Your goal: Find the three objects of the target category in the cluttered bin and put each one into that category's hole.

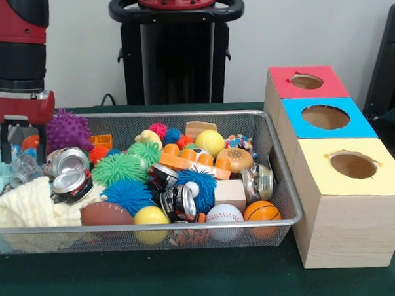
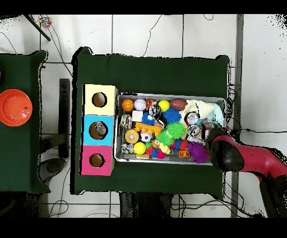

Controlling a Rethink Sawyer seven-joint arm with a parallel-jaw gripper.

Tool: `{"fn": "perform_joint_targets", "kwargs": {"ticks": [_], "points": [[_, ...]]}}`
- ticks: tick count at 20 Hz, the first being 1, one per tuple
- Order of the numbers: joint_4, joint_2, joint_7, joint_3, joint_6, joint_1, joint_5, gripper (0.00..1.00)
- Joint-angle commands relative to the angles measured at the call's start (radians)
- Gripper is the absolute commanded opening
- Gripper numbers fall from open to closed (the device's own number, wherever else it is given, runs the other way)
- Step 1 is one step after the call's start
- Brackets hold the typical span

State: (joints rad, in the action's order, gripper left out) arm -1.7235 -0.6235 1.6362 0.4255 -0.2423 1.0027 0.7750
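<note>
The cluttered bin [image 1: 285, 183] is a silver wire-mesh basket, also in the overhead view [image 2: 168, 95]. It holds crushed cans [image 1: 71, 185], spiky balls in green [image 1: 120, 168], blue [image 1: 127, 193] and purple [image 1: 67, 131], a football [image 1: 105, 214], a baseball [image 1: 223, 214], a basketball [image 1: 261, 211], a wooden block [image 1: 229, 192] and a cream cloth [image 1: 29, 204]. Beside it stand three wooden boxes with holes: red [image 1: 306, 81], blue [image 1: 325, 117] and yellow [image 1: 353, 164]. My gripper [image 1: 20, 146] hangs open and empty over the bin's left end, above a clear bottle [image 1: 24, 167].
The robot's pedestal [image 1: 178, 50] stands behind the bin. In the overhead view a grey object shows inside the blue box's hole [image 2: 100, 129]. An orange bowl [image 2: 15, 106] sits on a separate green table beyond the boxes. Green cloth covers the table [image 1: 157, 274].
</note>
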Motion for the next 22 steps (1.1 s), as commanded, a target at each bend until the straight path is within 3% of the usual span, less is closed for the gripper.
{"fn": "perform_joint_targets", "kwargs": {"ticks": [1,3,6,10,15,20,22], "points": [[-0.067,0.062,0.1,-0.076,0.108,-0.012,0.061,1.0],[-0.073,0.067,0.139,-0.126,0.157,-0.041,0.061,1.0],[-0.068,0.077,0.203,-0.262,0.26,-0.119,0.054,1.0],[-0.081,0.105,0.226,-0.394,0.356,-0.179,0.001,1.0],[-0.127,0.121,0.204,-0.416,0.376,-0.148,-0.031,1.0],[-0.106,0.195,0.187,-0.584,0.585,-0.234,-0.088,1.0],[-0.091,0.245,0.15,-0.679,0.715,-0.29,-0.168,1.0]]}}
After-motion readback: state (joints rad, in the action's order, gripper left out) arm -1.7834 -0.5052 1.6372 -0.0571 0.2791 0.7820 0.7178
